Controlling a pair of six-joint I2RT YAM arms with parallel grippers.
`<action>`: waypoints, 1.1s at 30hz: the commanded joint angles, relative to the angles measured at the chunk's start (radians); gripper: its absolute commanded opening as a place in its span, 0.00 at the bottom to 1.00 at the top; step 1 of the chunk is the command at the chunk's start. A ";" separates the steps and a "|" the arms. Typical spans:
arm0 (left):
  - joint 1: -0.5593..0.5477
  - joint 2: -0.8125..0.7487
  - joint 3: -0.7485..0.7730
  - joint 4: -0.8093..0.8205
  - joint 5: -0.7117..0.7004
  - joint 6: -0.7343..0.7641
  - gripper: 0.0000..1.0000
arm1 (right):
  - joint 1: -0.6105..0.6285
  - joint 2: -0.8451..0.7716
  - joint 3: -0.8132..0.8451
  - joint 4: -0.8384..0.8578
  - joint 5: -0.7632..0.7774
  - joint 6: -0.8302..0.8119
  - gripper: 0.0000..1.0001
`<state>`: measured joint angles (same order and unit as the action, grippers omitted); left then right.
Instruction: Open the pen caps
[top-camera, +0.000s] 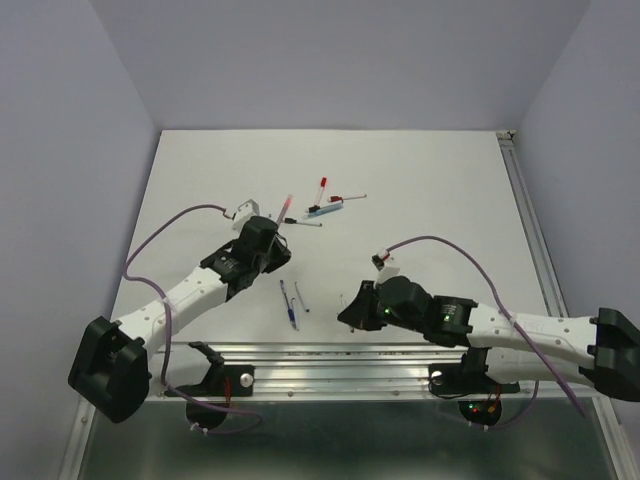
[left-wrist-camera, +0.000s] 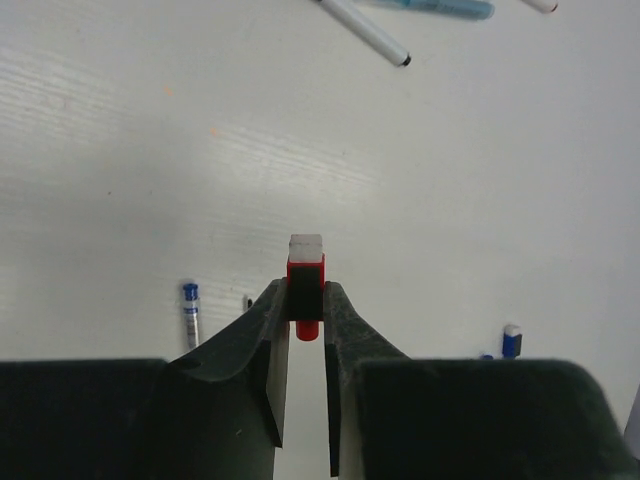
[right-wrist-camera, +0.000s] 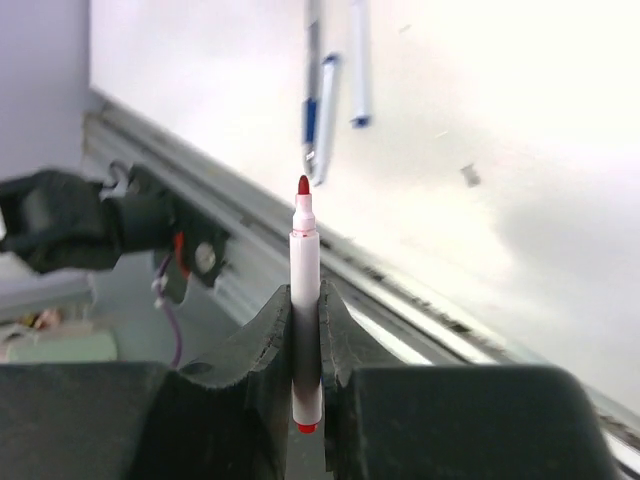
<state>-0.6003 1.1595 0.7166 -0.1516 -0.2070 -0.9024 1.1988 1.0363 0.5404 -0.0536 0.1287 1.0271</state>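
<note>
Left gripper pinches the red pen cap between its jaws.

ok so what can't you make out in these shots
- Left wrist view: small blue and white plastic piece, base hidden behind the left claw; cap or pen unclear.
- Right wrist view: blue and white pens, blurred, cut off by the top edge.
- Top view: what the right claw holds, hidden under its own body.
</note>
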 joint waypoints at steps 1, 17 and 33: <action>0.000 -0.075 -0.055 -0.048 0.046 0.037 0.00 | -0.056 -0.048 0.016 -0.178 0.124 -0.028 0.01; -0.015 -0.146 -0.131 -0.069 0.107 0.046 0.00 | -0.180 0.157 0.076 -0.006 -0.023 -0.213 0.06; -0.019 -0.192 -0.152 -0.086 0.089 0.031 0.00 | -0.179 0.622 0.340 0.116 -0.235 -0.311 0.24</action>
<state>-0.6144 0.9955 0.5789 -0.2356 -0.1040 -0.8726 1.0203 1.6344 0.8146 -0.0025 -0.0425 0.7540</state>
